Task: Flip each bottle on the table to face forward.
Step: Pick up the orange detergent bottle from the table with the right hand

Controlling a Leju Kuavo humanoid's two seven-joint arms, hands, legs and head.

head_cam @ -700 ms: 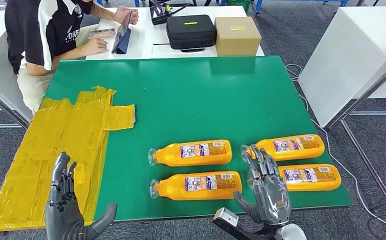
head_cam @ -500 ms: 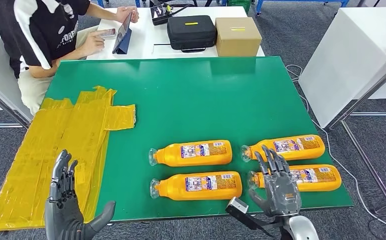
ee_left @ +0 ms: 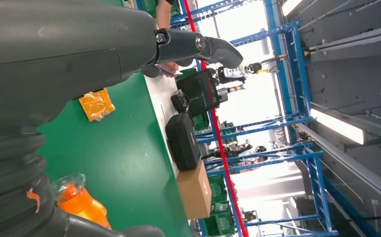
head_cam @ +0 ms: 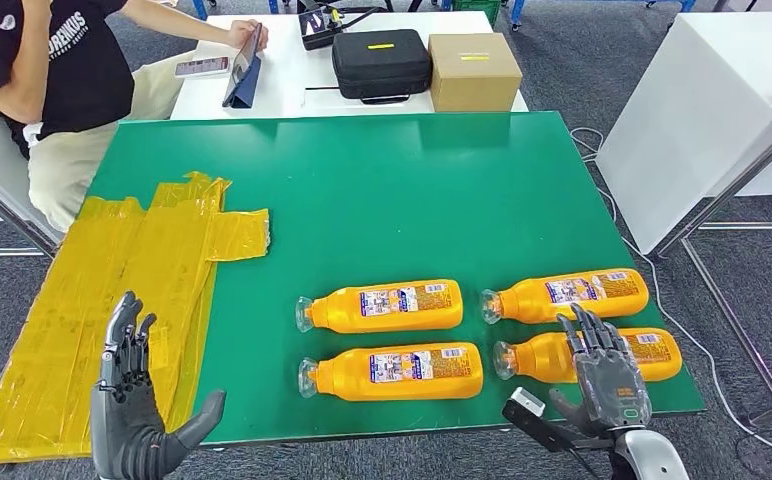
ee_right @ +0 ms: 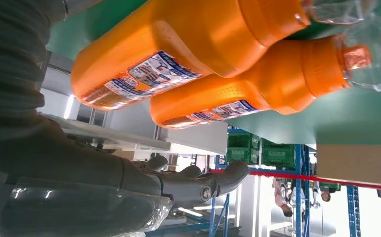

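left hand [head_cam: 132,415]: fingers spread, holding nothing, at the near edge by the yellow sheet [head_cam: 112,300] | four orange bottles [head_cam: 392,372] lie on their sides in two pairs on the green table [head_cam: 412,200] | right hand [head_cam: 607,380]: fingers apart, empty, over the near right bottle [head_cam: 652,352]

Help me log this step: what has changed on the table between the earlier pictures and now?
The right hand slid to the robot's right, from between the bottle pairs to over the near right bottle, fingers spread, gripping nothing. The person at the far table leaned away. The left hand stayed open, and all four bottles lay unmoved.
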